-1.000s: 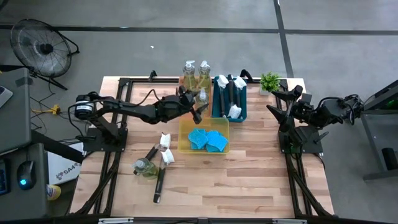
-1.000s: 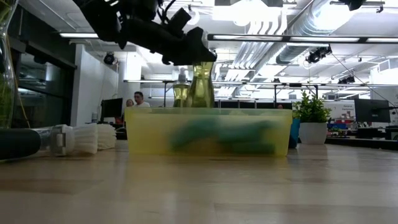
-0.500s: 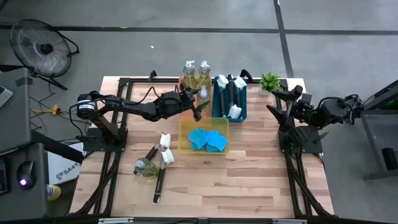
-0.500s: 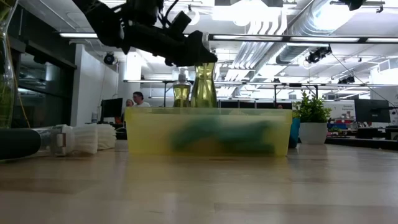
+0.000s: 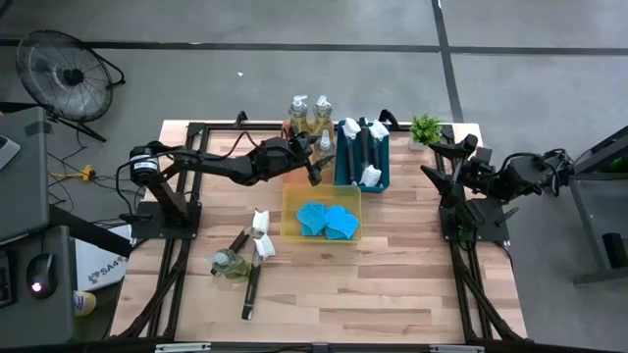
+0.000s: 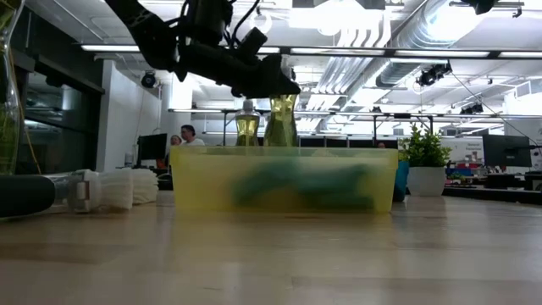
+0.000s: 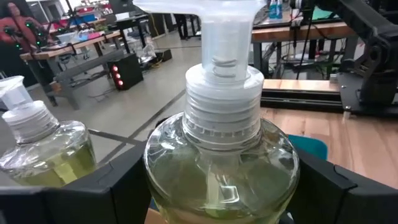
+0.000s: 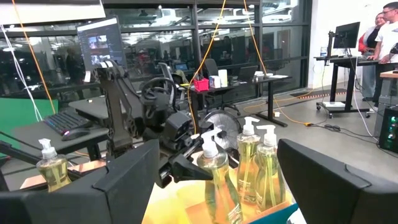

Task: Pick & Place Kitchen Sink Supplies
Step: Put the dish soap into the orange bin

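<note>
Soap bottle (image 7: 221, 162): clear, liquid-heavy, slick-sided, rigid; is held above the table's back edge beside two others. Left gripper (image 5: 312, 169) clasps its body. Best held low on the belly. Right gripper (image 5: 444, 165) waits, fingers parted, empty.

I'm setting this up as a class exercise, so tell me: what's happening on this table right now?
The left gripper is holding a soap bottle between its fingers, above the far side of the table near two more bottles. The yellow tray already holds blue sponges, and the teal tray holds dish brushes. Another bottle and two brushes lie loose on the table. The right gripper waits open at the right edge, by a potted plant.
</note>
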Robot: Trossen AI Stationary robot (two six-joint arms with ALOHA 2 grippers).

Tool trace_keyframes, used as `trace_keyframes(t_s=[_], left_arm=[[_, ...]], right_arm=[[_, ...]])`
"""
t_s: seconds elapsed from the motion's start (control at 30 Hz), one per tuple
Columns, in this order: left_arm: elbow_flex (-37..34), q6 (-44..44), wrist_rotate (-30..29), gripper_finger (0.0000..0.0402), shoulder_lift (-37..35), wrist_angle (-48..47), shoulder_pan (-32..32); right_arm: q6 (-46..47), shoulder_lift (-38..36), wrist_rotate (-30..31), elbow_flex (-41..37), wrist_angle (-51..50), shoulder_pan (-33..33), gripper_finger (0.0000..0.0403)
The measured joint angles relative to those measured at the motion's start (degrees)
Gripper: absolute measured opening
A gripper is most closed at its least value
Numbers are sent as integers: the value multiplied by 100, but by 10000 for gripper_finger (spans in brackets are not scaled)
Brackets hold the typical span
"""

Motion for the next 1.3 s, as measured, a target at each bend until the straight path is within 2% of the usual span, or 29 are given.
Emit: trace_keyframes(t_s=[0.67,0.97,1.3], left_arm=[[4,-883,147,287,81,-270,227],[4,-889,136,288,140,-296,224],[11,-888,85,322,129,-342,225]], right_arm=[[1,0,1,0,1,1,321],[1,0,1,0,0,-1,321],[0,0,1,0,1,0,321]])
